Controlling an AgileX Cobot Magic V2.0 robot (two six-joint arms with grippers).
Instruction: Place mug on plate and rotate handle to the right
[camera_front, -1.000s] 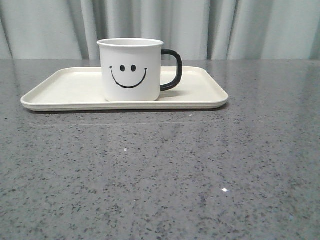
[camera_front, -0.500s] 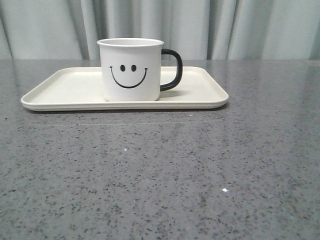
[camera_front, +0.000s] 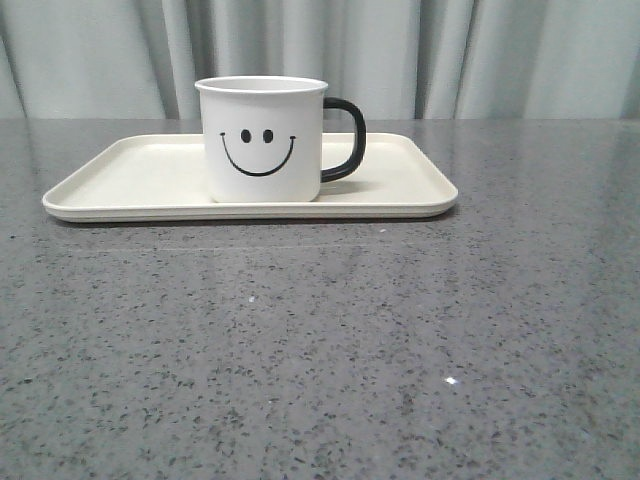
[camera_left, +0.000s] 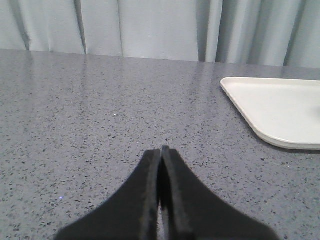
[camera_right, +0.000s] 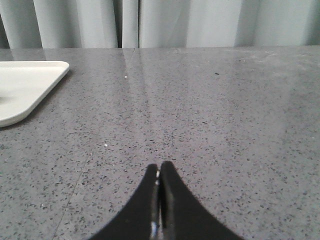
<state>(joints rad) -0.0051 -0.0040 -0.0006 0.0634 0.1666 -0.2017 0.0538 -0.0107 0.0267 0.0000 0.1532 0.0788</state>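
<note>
The white mug (camera_front: 262, 138) with a black smiley face stands upright on the cream plate (camera_front: 130, 185), near its middle. Its black handle (camera_front: 347, 138) points to the right in the front view. Neither gripper shows in the front view. My left gripper (camera_left: 160, 150) is shut and empty over bare table, with a corner of the plate (camera_left: 272, 107) off to its side. My right gripper (camera_right: 159, 166) is shut and empty over bare table, with another corner of the plate (camera_right: 25, 87) off to its side. The mug is out of both wrist views.
The grey speckled table (camera_front: 320, 340) stretches in front of the plate. Pale curtains (camera_front: 420, 55) hang behind the table's far edge.
</note>
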